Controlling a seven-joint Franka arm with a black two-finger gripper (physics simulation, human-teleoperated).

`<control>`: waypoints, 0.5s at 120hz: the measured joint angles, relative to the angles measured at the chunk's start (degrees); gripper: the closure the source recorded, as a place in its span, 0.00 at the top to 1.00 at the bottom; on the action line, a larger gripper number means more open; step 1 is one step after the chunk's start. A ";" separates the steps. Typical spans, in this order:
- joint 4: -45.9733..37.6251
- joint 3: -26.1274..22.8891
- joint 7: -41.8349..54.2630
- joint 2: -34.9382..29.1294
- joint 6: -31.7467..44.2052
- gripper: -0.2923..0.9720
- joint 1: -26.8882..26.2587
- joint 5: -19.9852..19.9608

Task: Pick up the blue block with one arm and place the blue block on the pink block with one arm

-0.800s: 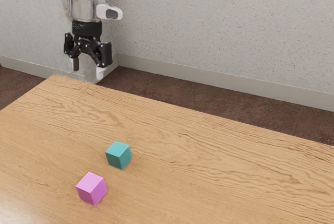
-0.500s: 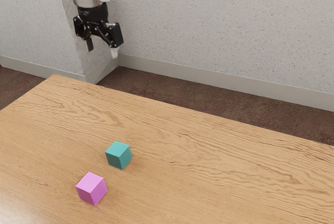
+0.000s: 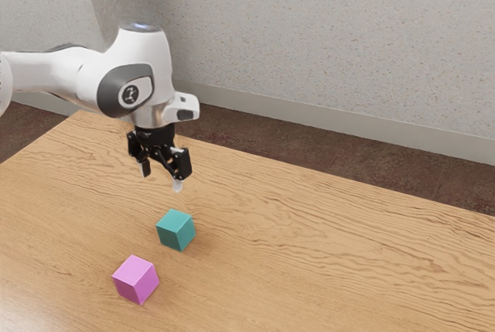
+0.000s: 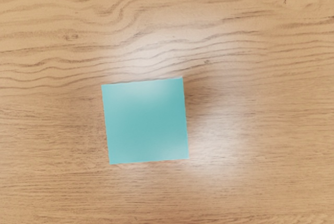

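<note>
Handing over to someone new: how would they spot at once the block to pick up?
On the wooden table, look under the open gripper. The blue block sits there, apart from the pink block, which lies nearer the camera. Both are cubes of like shape, so its teal-blue colour alone sets it apart.

Arm (image 3: 73,78) stretched fwd, fingers (image 3: 177,182) apart.
</note>
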 joint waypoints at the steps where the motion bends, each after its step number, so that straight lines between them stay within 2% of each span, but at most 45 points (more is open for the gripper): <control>1: -0.31 0.01 0.01 -0.02 0.45 0.77 -0.04 0.00; 27: -8.27 0.17 0.01 -0.76 10.80 0.77 -0.53 -0.06; 60: -13.16 0.44 0.01 -0.76 18.15 0.77 0.71 -0.12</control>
